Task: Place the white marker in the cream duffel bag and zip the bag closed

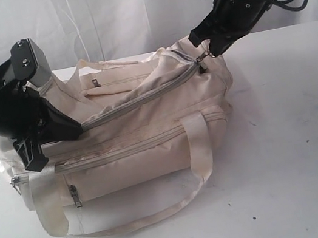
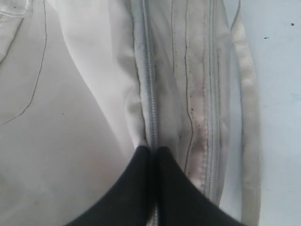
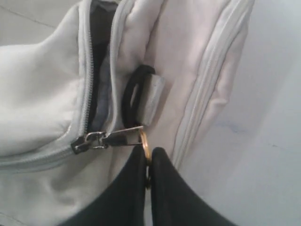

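Step in hand, as judged: closing the last open stretch of the top zip [image 1: 143,97] on the cream duffel bag [image 1: 146,152].

Advised for a clean finish:
- Pull the ring [image 3: 145,141] along the line of the teeth, not upward, to avoid jamming the slider [image 3: 87,140] where the track bends round the bag's end.
- Hold the opposite end of the zip taut, so no slack cloth bunches ahead of the slider.
- Mind the black buckle [image 3: 134,94] just beside the right jaws; possible snag.

Right jaws: together, pinched on the brass-coloured ring of the zip pull. Pull tab drawn straight from the tips to the slider. Past the slider, a short dark gap between the tooth rows, not yet closed.

Left jaws: together, clamped on bag cloth at the other end of the same zip. Meshed teeth running straight away from the tips. Between the two sets of jaws, zip closed.

White marker: not seen in any view, nor on the tabletop [image 1: 299,143] around the bag. Judged to be inside the bag, unconfirmed.
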